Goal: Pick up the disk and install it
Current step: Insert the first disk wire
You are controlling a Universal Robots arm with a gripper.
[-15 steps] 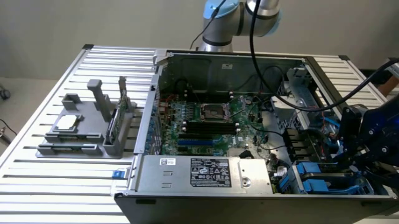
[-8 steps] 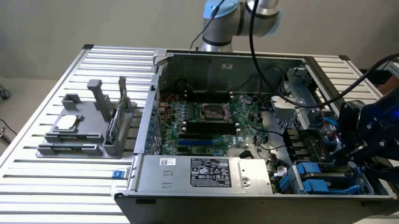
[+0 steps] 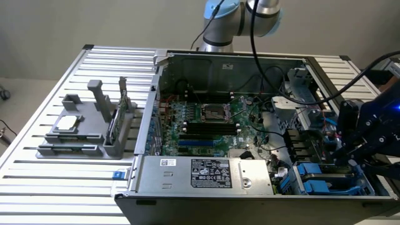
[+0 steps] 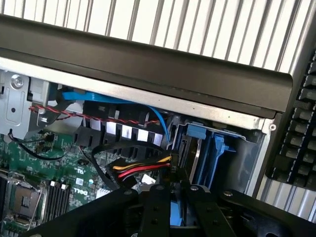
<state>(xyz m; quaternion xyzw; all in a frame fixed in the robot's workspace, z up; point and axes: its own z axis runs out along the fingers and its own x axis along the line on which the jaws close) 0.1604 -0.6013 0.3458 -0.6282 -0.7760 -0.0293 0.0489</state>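
- Gripper [image 3: 355,161] hangs over the blue drive bay [image 4: 217,148] in a corner of the open computer case [image 3: 218,211], on the exterior view's right.
- Its jaws are closed on the disk [image 4: 177,211].
- The disk's blue edge shows between the black fingers [image 4: 155,207], near the bay.
- A green board [image 3: 206,117] lies beside the bay.

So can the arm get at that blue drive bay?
Probably yes: the case is open, and the gripper, fingers shut on the blue-edged disk, hangs over the bay; the cables lie beside it, not across.
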